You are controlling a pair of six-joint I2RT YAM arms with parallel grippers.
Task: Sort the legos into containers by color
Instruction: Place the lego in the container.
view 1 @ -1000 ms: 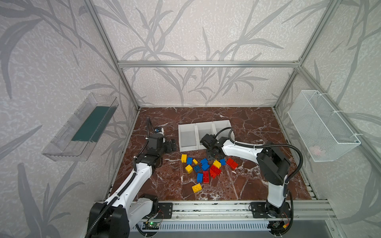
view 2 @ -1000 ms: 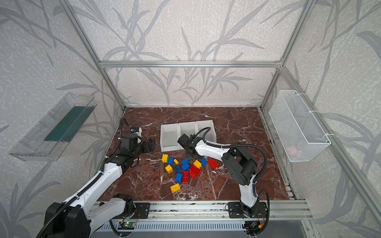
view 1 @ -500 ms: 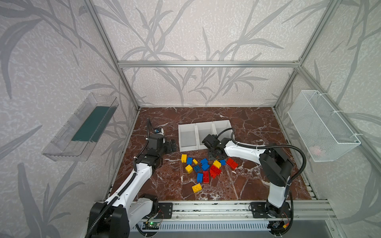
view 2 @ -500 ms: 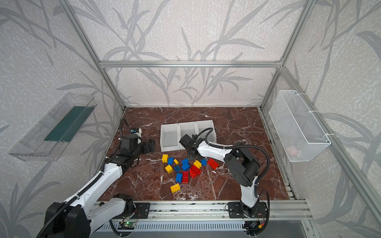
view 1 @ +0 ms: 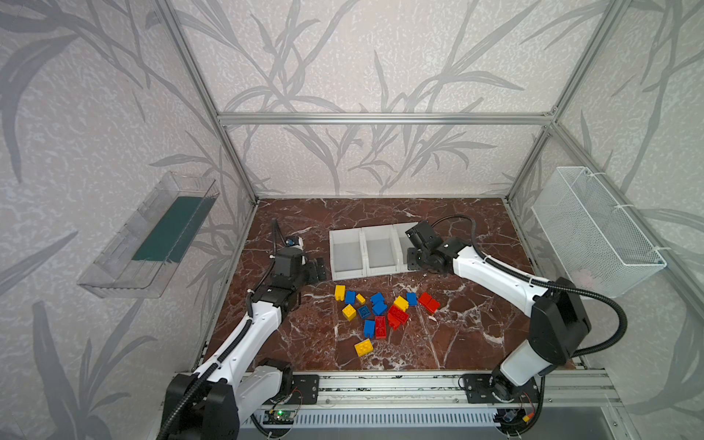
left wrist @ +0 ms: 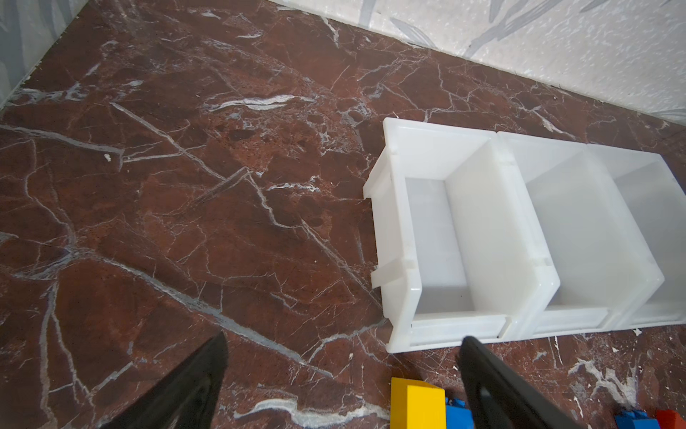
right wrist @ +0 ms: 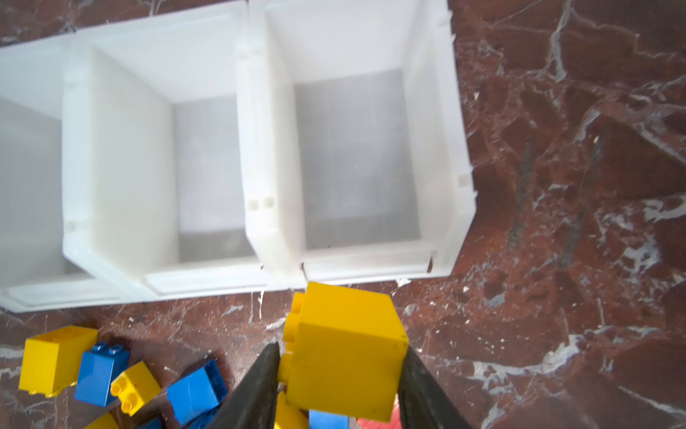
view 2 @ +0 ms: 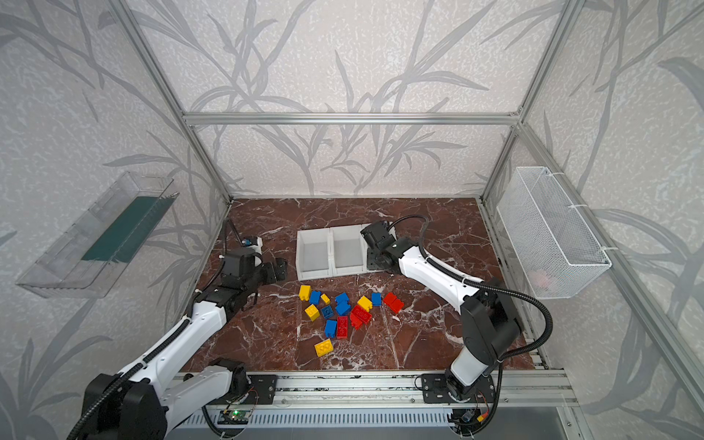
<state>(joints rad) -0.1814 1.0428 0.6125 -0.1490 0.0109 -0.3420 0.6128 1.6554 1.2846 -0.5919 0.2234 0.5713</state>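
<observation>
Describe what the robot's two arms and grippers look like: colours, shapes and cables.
The left arm and right arm have smooth white shells joined by chunky black joints. A black ribbed hose runs along each. The left gripper and right gripper are black, with flat, tapering fingers.

In both top views the right arm [view 1: 476, 266] covers most of the right-hand white bin [view 1: 400, 244] and wholly hides the yellow brick [right wrist: 345, 353] seen from the right wrist. That wrist view's edge cuts off part of the left-hand bin [right wrist: 22, 167]; a pale pink object [view 1: 584, 280] in the wire basket [view 1: 594, 228] is too blurred to identify.
</observation>
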